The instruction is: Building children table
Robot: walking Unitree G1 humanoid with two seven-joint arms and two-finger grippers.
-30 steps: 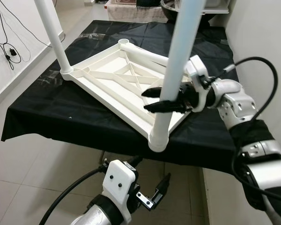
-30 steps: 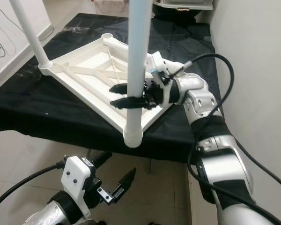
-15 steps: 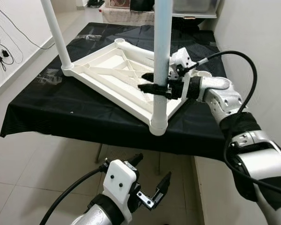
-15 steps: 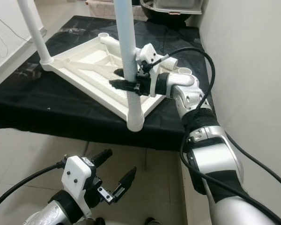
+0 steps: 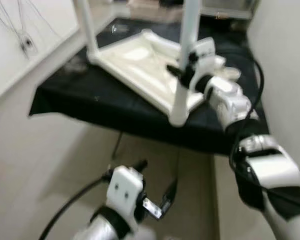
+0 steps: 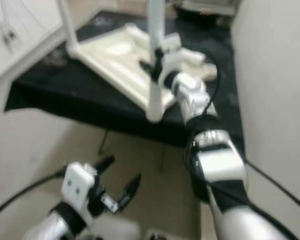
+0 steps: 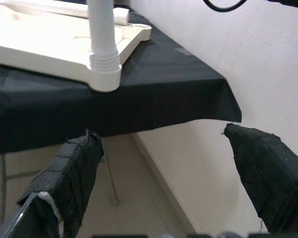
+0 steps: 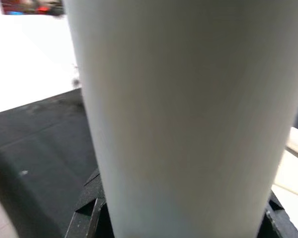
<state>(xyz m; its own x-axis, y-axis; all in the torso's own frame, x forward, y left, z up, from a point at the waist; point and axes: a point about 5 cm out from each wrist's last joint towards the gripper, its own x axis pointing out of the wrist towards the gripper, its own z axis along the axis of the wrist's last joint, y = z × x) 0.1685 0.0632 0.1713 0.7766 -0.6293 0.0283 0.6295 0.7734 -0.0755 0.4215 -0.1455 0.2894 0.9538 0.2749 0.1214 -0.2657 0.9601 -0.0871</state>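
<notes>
A white children's table (image 5: 135, 57) lies upside down on a black-covered table (image 5: 65, 97). One white leg (image 5: 85, 22) stands at its far left corner. Another leg (image 5: 181, 95) stands upright in the near right corner socket (image 7: 105, 77). My right gripper (image 5: 182, 74) is shut on this leg at mid height, and the leg (image 8: 174, 114) sits between black fingers (image 8: 89, 210) in the right wrist view. My left gripper (image 5: 162, 200) hangs open below the table's edge over the floor, its fingers (image 7: 74, 168) spread wide and holding nothing.
A white wall (image 5: 285, 55) runs close along the right side of the black-covered table. Tiled floor (image 5: 55, 150) lies in front of it. Cables (image 5: 21, 40) hang on the left wall. A loose white tube (image 7: 44, 7) lies on the upturned table. The head views are blurred.
The whole picture has shifted and blurred, so the camera has moved. The near leg still stands upright in its socket, with my right gripper staying on it.
</notes>
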